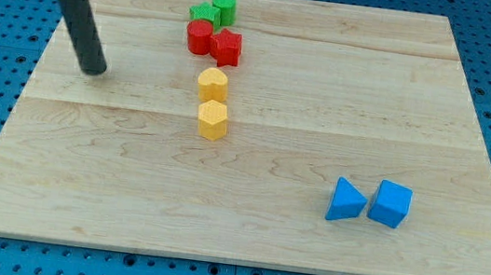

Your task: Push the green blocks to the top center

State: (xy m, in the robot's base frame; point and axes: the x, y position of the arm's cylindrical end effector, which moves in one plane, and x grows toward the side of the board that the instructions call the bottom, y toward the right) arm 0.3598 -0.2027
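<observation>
Two green blocks sit near the view's top, left of centre: a green round block (224, 7) and a green star-like block (203, 14) touching it at its lower left. My tip (93, 71) is at the end of the dark rod, far to the left of and below the green blocks, touching no block.
A red round block (200, 36) and a red star-like block (226, 49) lie just below the green ones. A yellow heart-shaped block and a yellow hexagonal block (213, 84) (213, 119) stand in a column below. A blue triangle (346, 201) and a blue cube-like block (391, 203) lie at the lower right. The wooden board (372, 97) ends in blue pegboard.
</observation>
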